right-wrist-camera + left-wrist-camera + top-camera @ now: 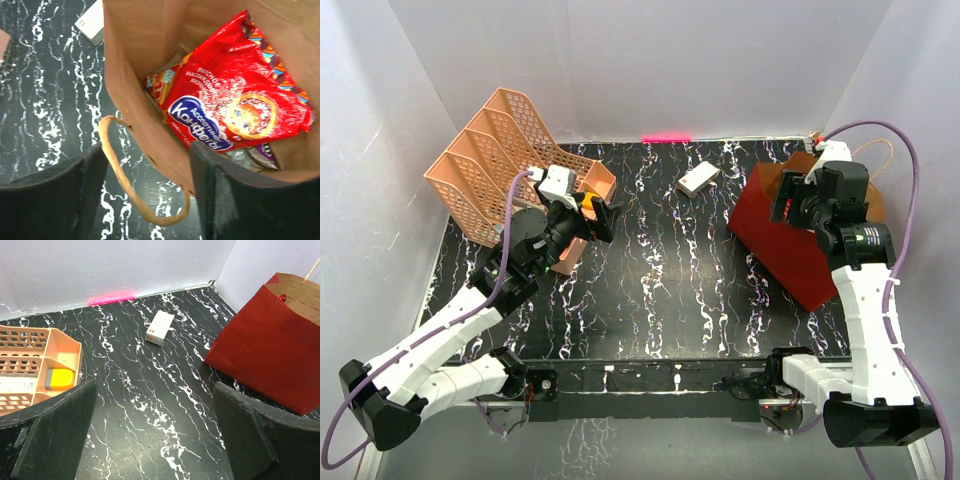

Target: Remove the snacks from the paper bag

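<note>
Right wrist view looks straight down into the open mouth of the bag (pixel 135 55), brown on the inside. A red packet (pixel 235 95) with a blue logo lies inside the bag, on top of everything else and filling most of the opening. An orange wrapper (pixel 156 82) peeks out from under one edge of the packet, and a dark wrapper (pixel 264 156) shows at another edge; both are also inside the bag.

The right end effector (pixel 147 150) is released. Its two fingers stand apart and straddle one wall of the bag, one outside over the bench (pixel 45 100) and the other over the bag's interior, just beside the logo end of the packet. Whether that finger touches the packet cannot be told. A cord handle (pixel 125 190) loops out from the same wall, between the two fingers.

In the top external view the bag stands on the bench, dark red outside, with the right end effector over its mouth. A white box (pixel 698 178) lies flat on the bench near the bag, on the left arm's side, not touching it. A peach tray (pixel 500 160) stands well apart from the bag on that same side.

The left end effector (pixel 603 215) is released too, with its jaws wide and nothing between them. It hangs above the bench between the tray and the bag, close to the tray and well apart from the bag. The left wrist view shows a yellow block (pixel 60 378) in one of the tray's compartments.
</note>
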